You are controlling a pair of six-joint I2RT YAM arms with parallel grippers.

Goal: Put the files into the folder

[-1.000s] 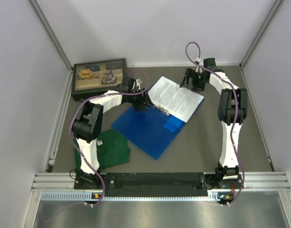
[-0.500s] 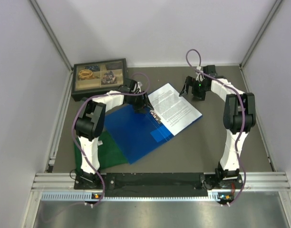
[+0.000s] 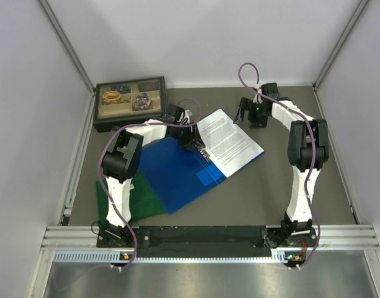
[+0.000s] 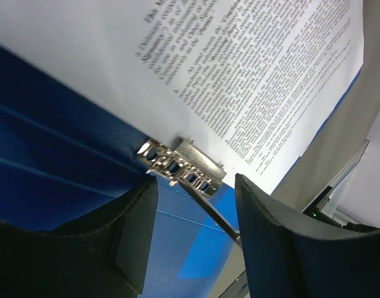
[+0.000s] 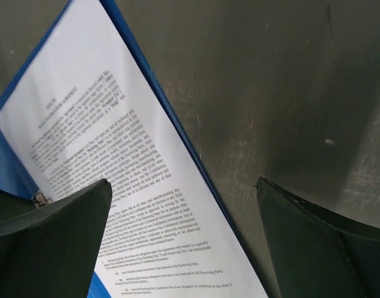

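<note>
The folder point(image 3: 171, 177) lay open mid-table, with the files point(image 3: 228, 138) on its 2 o'clock half.
Nearest you, at 7 o'clock, a green cloth point(image 3: 109, 198) met the folder's corner. Your left gripper point(image 3: 193, 143) hung over the metal clip point(image 4: 180, 167), jaws parted and grasping nothing. At 1 o'clock your right gripper point(image 3: 246, 112) gaped wide, also holding nothing.

Robot lab test cell. White panel walls point(image 3: 202, 37) on aluminium posts point(image 3: 66, 43) box in a grey table point(image 3: 264, 186). Both the left arm point(image 3: 115, 192) and right arm point(image 3: 297, 186) stand bolted to a metal rail point(image 3: 72, 237).
</note>
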